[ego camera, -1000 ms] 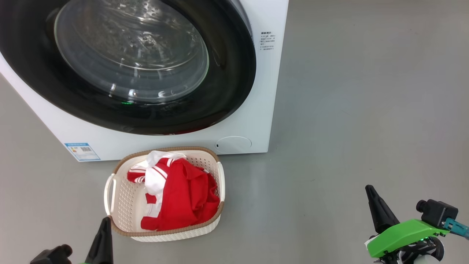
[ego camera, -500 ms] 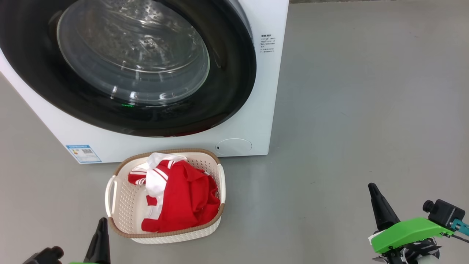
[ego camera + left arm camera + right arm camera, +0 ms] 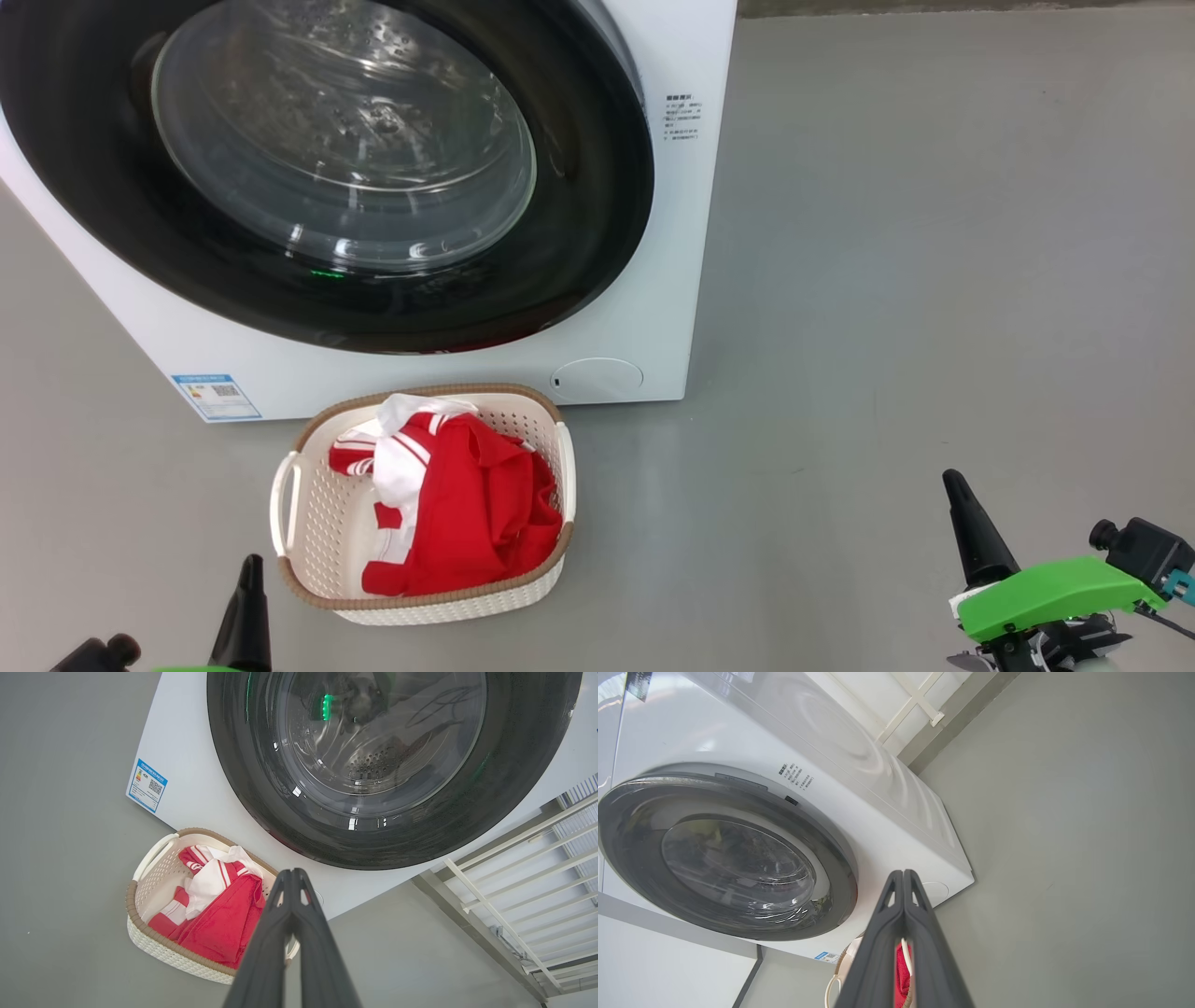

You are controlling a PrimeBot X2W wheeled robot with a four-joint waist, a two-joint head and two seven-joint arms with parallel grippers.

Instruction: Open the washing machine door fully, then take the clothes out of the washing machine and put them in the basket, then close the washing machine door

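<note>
The washing machine door lies flat against the white washing machine, its black rim and glass bowl facing me. In front of it on the floor stands the cream basket holding the red and white clothes. My left gripper shows at the lower left, shut and empty, just left of the basket; its fingers are pressed together. Far to the right, my right gripper hangs over bare floor, fingers closed with nothing between them.
Grey floor spreads to the right of the machine. A blue label sits low on the machine's front. A white railing stands beside the machine in the left wrist view.
The head view has shifted a little, so the machine and basket sit slightly lower. Both grippers are in about the same spots as before. The basket and clothes have not moved.
</note>
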